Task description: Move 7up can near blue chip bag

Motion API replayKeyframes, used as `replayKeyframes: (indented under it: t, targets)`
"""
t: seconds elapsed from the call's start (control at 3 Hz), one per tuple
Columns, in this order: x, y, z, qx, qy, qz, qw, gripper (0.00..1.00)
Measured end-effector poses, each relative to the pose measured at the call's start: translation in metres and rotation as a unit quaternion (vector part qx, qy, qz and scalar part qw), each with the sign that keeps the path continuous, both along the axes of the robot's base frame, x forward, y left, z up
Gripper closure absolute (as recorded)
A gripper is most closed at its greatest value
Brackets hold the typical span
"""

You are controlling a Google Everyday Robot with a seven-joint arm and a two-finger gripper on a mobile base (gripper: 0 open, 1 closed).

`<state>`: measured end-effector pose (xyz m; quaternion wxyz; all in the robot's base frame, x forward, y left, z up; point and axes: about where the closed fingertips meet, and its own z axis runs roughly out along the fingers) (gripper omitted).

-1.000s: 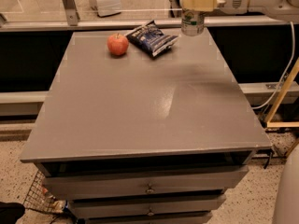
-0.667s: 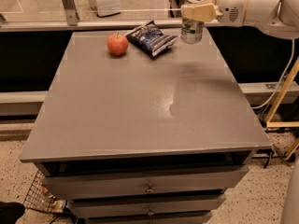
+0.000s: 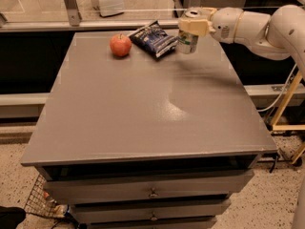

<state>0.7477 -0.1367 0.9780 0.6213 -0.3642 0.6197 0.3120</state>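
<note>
Tool [image 3: 194,25] holds the 7up can [image 3: 187,42] tight near its top, at the far end of the grey surface [image 3: 143,118]. The can is upright, just beside the blue chip bag [image 3: 153,38]. A red apple [image 3: 120,45] sits near the bag's other side.

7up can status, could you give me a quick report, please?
Gripper shut on 7up can, at table's far edge. Can close beside blue chip bag. Nothing between.
</note>
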Motion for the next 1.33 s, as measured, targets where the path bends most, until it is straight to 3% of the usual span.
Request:
replayKeyframes:
  t: [0.67, 1.33]
  targets:
    - [0.007, -0.001, -0.019, -0.056, 0.014, -0.012, 0.9983, 1.00]
    - [0.017, -0.003, -0.037, -0.082, 0.021, -0.013, 0.9963, 1.00]
